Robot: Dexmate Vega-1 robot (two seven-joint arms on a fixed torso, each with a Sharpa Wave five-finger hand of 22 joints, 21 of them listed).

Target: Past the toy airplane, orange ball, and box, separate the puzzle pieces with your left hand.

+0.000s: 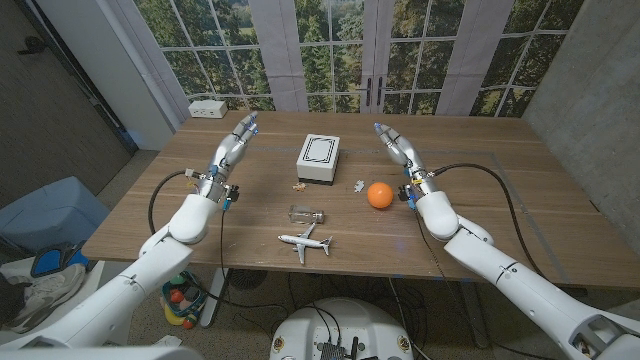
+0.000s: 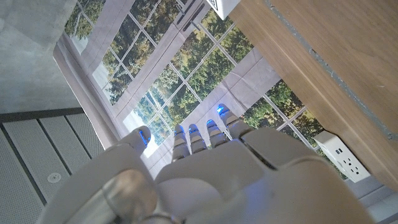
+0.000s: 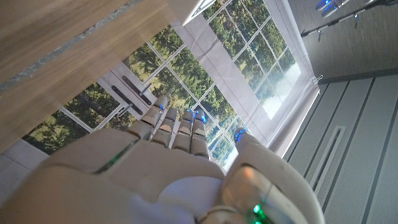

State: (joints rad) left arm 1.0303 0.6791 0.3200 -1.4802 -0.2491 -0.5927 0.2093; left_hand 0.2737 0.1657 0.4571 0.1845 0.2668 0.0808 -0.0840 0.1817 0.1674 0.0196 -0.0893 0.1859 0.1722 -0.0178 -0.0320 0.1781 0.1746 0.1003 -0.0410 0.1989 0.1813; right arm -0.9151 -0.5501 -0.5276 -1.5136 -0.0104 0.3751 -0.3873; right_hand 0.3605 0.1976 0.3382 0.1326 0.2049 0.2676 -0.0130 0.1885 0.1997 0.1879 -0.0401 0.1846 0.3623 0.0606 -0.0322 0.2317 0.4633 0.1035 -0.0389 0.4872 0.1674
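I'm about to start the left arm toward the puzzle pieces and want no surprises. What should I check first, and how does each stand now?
1. Left hand free: ok, fingers extended, holding nothing.
2. Right hand clear of work: ok, raised beside the orange ball.
3. Tan puzzle piece and grey puzzle piece located: ok, either side of the white rectangular box.
4. Pieces joined: not ok, they lie apart.
5. White toy airplane off the path: ok, near front edge.

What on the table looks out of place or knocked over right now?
A clear glass jar is tipped on its side. The airplane, ball and box sit apart and intact on the table. The jar lies by the airplane; two small puzzle pieces flank the box.
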